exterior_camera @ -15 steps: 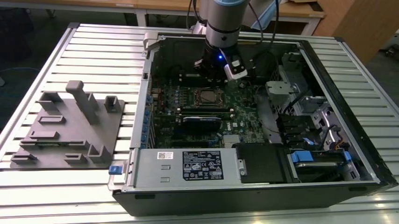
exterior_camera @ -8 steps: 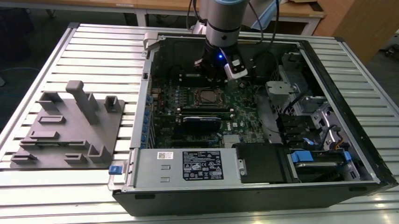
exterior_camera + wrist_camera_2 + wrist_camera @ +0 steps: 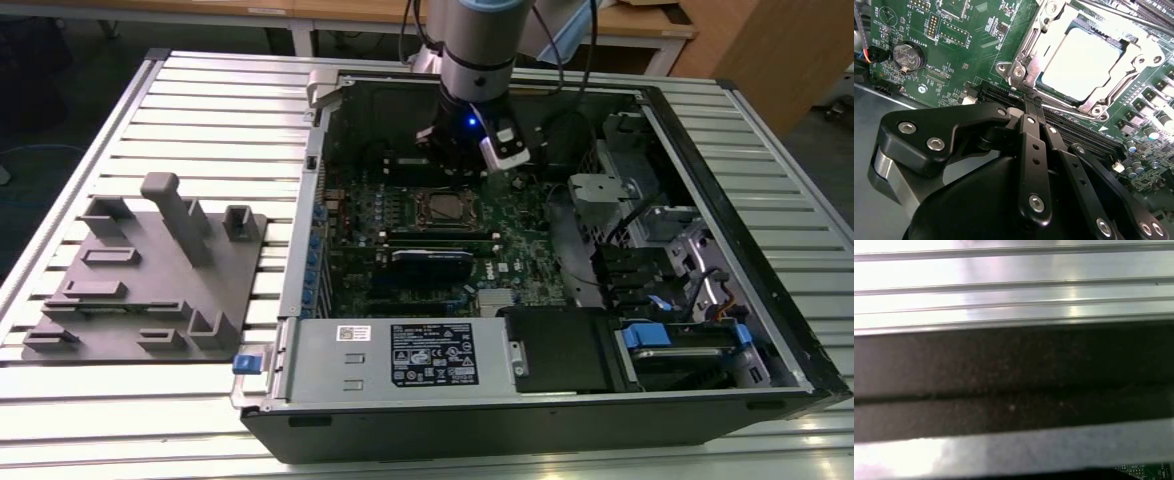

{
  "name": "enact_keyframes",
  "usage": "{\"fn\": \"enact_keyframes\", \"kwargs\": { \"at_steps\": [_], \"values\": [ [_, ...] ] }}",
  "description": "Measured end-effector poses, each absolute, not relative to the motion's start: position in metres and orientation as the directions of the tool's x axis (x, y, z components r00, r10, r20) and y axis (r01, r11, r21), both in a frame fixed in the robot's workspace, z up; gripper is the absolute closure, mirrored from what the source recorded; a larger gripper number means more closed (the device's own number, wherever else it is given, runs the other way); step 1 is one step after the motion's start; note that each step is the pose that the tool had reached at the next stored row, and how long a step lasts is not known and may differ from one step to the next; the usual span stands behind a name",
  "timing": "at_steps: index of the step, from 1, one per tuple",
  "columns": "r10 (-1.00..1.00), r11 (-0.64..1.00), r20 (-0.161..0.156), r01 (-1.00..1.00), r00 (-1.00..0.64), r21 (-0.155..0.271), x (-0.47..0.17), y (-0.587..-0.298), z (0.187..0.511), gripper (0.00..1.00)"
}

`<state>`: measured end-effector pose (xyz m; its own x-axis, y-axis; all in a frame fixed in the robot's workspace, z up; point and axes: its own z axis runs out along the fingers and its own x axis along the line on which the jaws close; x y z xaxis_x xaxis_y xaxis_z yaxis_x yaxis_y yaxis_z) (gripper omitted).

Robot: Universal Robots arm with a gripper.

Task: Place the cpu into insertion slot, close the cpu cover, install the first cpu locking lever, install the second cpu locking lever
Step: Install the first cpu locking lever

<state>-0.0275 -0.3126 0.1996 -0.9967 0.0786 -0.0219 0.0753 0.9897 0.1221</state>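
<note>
The cpu (image 3: pixel 1084 62) lies flat in the insertion slot (image 3: pixel 441 207) on the green circuit board (image 3: pixel 969 40), its silvery top glaring bright. The cpu cover (image 3: pixel 1056 32) lies down over it, framing the chip through its window. A thin metal lever (image 3: pixel 1026 47) runs along one side of the socket; I cannot tell whether it is hooked. My gripper (image 3: pixel 1032 106) is shut, its black fingers pressed together with the tips right at the socket's edge, nothing visibly between them. In the exterior view my gripper (image 3: pixel 463 168) hangs just behind the socket, inside the open computer case.
Long black card slots (image 3: pixel 1079 135) run under my fingers. A coin battery (image 3: pixel 906 56) sits on the board. The case holds a power supply box (image 3: pixel 400 355) and a drive cage (image 3: pixel 667 340). A grey fixture plate (image 3: pixel 147 280) stands at the exterior view's left on the slatted table (image 3: pixel 1014 285).
</note>
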Motion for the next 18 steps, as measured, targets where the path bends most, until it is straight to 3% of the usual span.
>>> {"fn": "enact_keyframes", "kwargs": {
  "at_steps": [18],
  "values": [
    [0.078,0.991,-0.023,0.075,-0.997,0.112,-0.0268,-0.3126,0.1989,0.9]
  ]
}}
